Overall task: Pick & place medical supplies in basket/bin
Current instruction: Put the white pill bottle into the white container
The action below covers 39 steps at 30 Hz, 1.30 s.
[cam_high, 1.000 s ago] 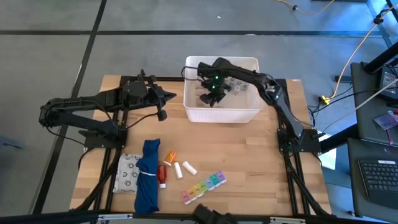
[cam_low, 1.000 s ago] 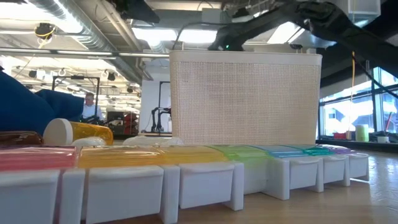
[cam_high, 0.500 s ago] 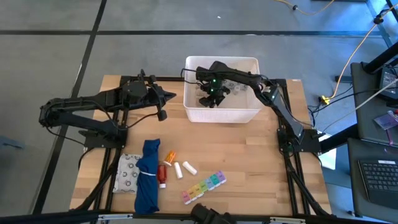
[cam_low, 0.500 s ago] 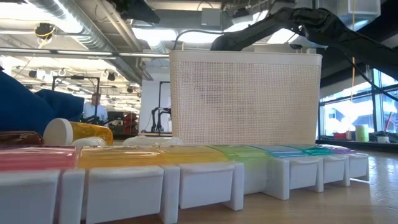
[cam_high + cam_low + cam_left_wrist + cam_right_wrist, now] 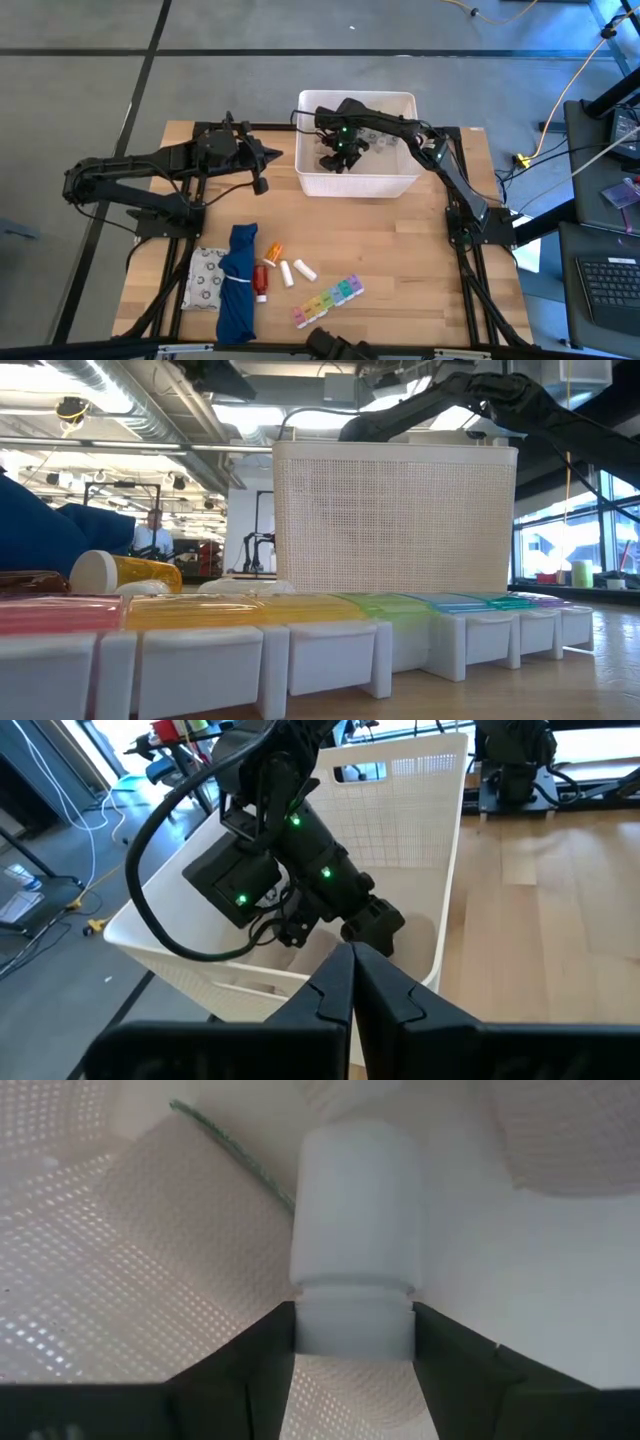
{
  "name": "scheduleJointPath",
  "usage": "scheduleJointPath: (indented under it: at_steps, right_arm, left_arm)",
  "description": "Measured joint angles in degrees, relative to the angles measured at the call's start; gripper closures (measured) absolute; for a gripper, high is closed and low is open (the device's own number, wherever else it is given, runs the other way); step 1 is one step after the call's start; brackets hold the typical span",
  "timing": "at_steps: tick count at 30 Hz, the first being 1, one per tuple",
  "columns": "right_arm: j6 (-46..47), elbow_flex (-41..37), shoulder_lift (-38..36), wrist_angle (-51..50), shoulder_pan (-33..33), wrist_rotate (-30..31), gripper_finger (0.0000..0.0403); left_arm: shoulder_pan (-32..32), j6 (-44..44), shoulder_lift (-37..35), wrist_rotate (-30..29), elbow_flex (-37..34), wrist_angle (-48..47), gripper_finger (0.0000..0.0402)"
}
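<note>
Right tool [image 5: 354,1342] around white bottle [image 5: 355,1240]

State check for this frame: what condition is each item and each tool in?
White tub: upright on the table, right tool inside.
Right tool: in the tub, fingers either side of a white bottle.
Left tool: shut, empty, beside the tub.
Rainbow pill organizer: flat on table, lids closed.
Orange pill bottle: lying on its side.

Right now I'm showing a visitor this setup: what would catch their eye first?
The right gripper, down inside the white tub at the table's far edge, has a white bottle between its fingers. Nearer, a rainbow pill organizer lies beside a blue cloth bundle.
</note>
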Motion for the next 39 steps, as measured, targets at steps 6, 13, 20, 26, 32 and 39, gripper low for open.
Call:
scheduleJointPath:
  at_steps: [6,13,20,26,32,39]
  right_arm:
    - [-2.90,0.39,0.04,2.27,0.02,0.31,0.0211]
    - [-2.05,0.39,0.04,3.98,0.04,-0.85,0.0211]
    - [-2.80,0.39,0.04,4.32,0.04,-1.00,0.0210]
    - [-2.28,0.42,0.00,5.71,0.04,-1.03,0.0171]
    - [-2.79,0.44,-0.01,7.17,0.04,-1.05,0.0112]
    - [-1.35,0.46,-0.02,8.76,-0.16,-1.03,0.0068]
  left_arm:
    - [0.00,0.00,0.00,0.00,0.00,-0.64,0.0398]
    - [0.00,0.00,0.00,0.00,0.00,-0.65,0.0399]
    - [0.00,0.00,0.00,-0.01,0.00,-0.66,0.0396]
    - [0.00,0.00,0.00,-0.01,0.00,-0.68,0.0400]
    - [0.00,0.00,0.00,-0.03,0.00,-0.68,0.0397]
    - [0.00,0.00,0.00,-0.03,0.00,-0.68,0.0400]
